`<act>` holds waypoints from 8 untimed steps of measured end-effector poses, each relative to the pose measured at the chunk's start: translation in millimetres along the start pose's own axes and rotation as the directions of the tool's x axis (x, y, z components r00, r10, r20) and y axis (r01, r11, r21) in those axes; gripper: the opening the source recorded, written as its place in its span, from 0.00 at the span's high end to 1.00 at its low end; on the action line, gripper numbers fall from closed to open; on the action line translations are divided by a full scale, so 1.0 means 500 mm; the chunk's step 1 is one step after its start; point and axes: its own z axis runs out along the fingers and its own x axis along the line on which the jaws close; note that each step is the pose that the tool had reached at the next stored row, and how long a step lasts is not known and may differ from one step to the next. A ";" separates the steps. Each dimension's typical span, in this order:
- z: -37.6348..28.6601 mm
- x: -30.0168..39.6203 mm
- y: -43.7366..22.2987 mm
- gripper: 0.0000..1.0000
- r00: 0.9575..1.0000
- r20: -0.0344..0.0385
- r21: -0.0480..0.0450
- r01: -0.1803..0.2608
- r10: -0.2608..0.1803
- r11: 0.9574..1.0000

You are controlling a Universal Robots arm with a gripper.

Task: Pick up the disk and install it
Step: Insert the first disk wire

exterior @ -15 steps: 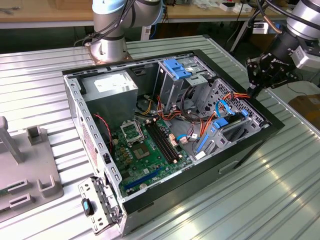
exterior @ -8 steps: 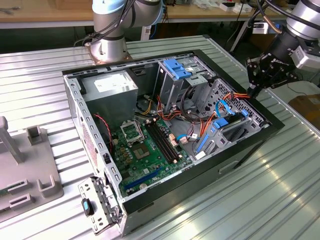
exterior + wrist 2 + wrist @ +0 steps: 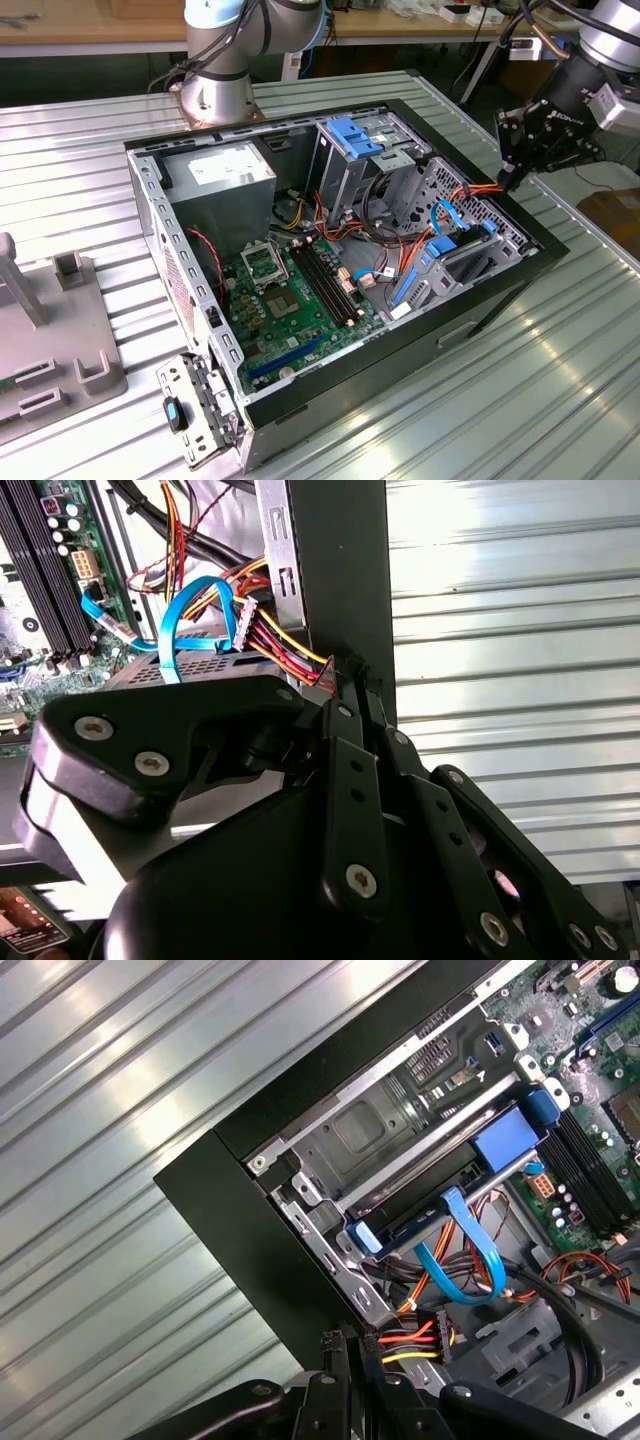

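The disk point(image 3: 458, 252), a dark drive in a bright blue carrier, lies in the lower drive bay at the corner of the open computer case point(image 3: 545, 238) on the exterior view's right. The first wrist view shows the disk point(image 3: 440, 1203) seated in the metal bay, with a blue cable looping from its end. In the second wrist view that cable crosses the disk's grey top point(image 3: 215, 667). My black gripper point(image 3: 511, 180) hovers just above the case's rim beside the disk, gripping some cables. Its fingers are pressed together and hold the orange, red and yellow cables; both wrist views show the gripper point(image 3: 345, 680) point(image 3: 350, 1348) over that rim.
Orange, red and yellow cables point(image 3: 420, 1335) bunch between the gripper's fingers. Further in are the motherboard point(image 3: 290, 300), the power supply point(image 3: 230, 175) and a metal drive cage with a blue latch point(image 3: 355, 135). The arm's base point(image 3: 215, 90) stands behind the case. A grey fixture point(image 3: 60, 350) sits at the exterior view's left.
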 end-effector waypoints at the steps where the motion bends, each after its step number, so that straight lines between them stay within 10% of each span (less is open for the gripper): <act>1: 0.000 0.000 0.000 0.84 1.000 0.000 0.000 0.000 0.000 1.000; 8: 0.002 -0.011 0.008 0.84 1.000 -0.013 0.011 0.001 -0.001 1.000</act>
